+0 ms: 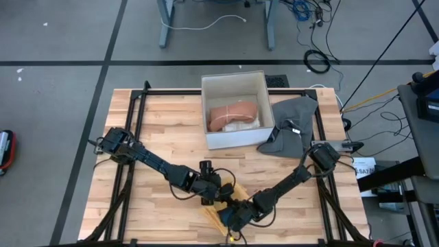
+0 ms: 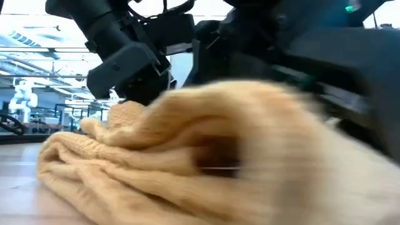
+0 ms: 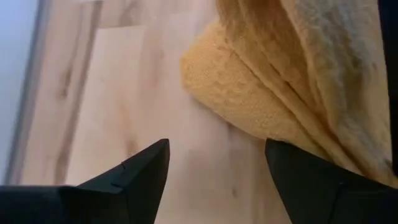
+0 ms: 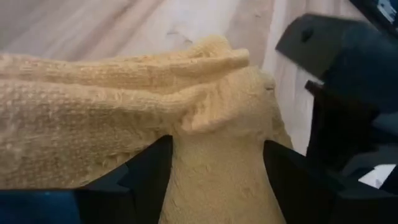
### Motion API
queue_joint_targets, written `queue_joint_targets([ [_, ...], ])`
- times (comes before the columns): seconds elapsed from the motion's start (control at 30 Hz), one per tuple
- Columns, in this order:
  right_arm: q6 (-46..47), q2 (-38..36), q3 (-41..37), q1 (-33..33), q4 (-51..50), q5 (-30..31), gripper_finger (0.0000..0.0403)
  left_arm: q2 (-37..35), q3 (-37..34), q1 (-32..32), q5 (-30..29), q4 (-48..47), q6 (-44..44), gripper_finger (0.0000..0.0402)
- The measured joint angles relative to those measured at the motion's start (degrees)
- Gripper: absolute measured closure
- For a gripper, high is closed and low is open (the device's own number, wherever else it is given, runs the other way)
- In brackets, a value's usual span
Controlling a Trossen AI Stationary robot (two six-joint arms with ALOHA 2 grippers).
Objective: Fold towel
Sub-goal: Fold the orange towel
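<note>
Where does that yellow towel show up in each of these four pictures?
High view: the yellow towel lies near the table's front edge, mostly hidden under both arms.
Low view: towel fills the foreground, bunched on the wood.
Left wrist view: towel lies ahead of the open left hand.
Right wrist view: towel reaches between the open right hand's fingers.
Shared landmark: the wooden table.

Near table edge crowded: rumpled yellow terry towel (image 1: 221, 206) lies bunched, with the open left gripper (image 1: 214, 197) and open right gripper (image 1: 232, 214) close together over it. Far side blocked by white open-topped box (image 1: 234, 110) and crumpled grey cloth (image 1: 291, 123) beside it. Bare wooden tabletop (image 1: 164, 123) left of box.
</note>
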Motion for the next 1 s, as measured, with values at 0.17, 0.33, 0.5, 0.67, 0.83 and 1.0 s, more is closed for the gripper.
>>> queue_joint_targets([
  [0.17, -0.5, -0.3, 0.0, -1.2, -0.6, 2.2, 0.0161, 0.0, 0.0, 0.7, -4.4, -0.3, 3.5, 0.0127],
  [0.33, -3.0, -5.6, -0.1, 0.0, -3.3, 7.2, 0.0161, -2.9, 0.0, 0.9, -8.0, -2.4, 5.0, 0.0127],
  [0.5, 0.6, -10.4, -0.1, 2.2, -13.0, 6.9, 0.0161, -8.9, 0.0, 0.0, -12.5, -5.8, 3.5, 0.0127],
  [0.67, 5.8, -11.7, -0.1, 3.1, -23.7, 1.0, 0.0161, -12.0, 0.1, -2.5, -4.6, -1.9, 3.4, 0.0127],
  [0.83, 7.5, -11.4, -0.1, 3.1, -26.1, -7.9, 0.0161, -10.1, 0.1, -4.2, 5.0, 1.5, 3.6, 0.0127],
  [1.0, 7.6, -11.2, -0.9, 2.6, -26.5, -8.3, 0.0161, -5.5, 0.1, -4.4, 9.3, 1.9, 0.6, 0.0127],
])
